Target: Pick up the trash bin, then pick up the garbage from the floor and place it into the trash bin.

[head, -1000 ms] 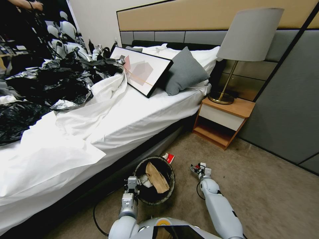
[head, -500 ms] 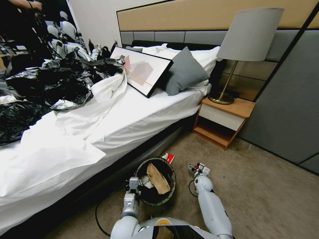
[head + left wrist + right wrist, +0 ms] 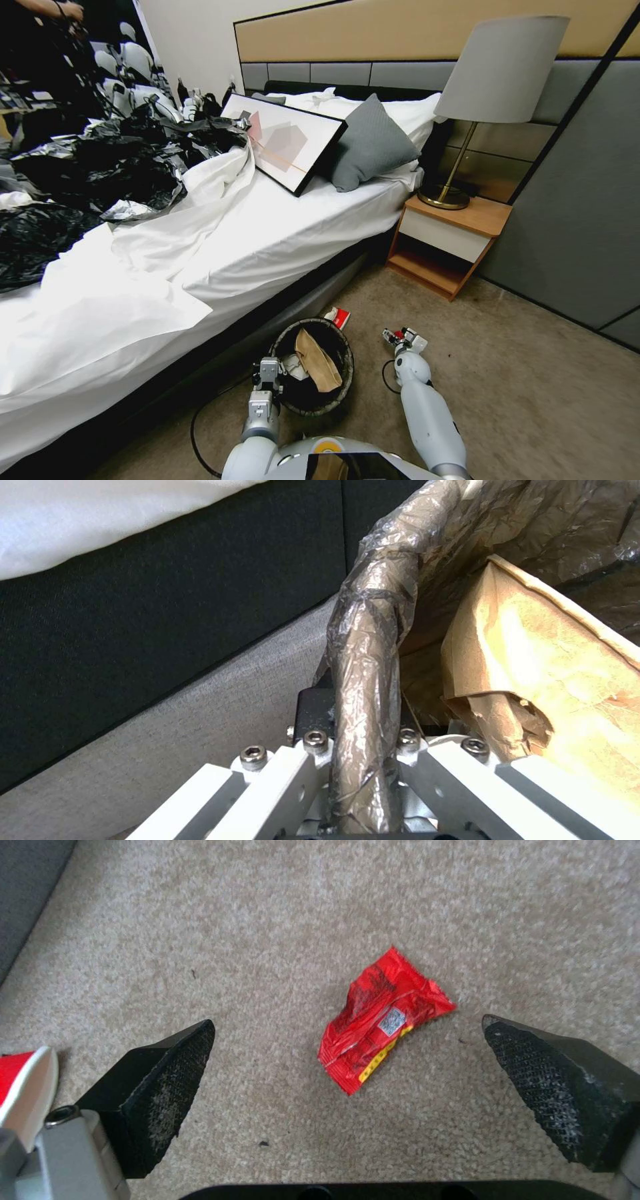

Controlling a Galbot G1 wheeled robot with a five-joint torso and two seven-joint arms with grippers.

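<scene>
The left gripper (image 3: 269, 367) pinches the rim of the round, dark-bagged trash bin (image 3: 312, 404); a tan paper bag (image 3: 317, 360) sits inside. The right gripper (image 3: 347, 1060) hangs wide open over a crumpled red wrapper (image 3: 381, 1017) on the beige carpet (image 3: 533, 393).

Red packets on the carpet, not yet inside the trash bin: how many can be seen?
2. One red wrapper lies between the open right pincer fingers. One red-and-white packet lies behind the trash bin, near the bed. Others may be hidden.

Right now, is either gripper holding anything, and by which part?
The left gripper grips the trash bin by its bag-covered rim. The right gripper holds nothing; it is open above a red wrapper on the carpet.
</scene>
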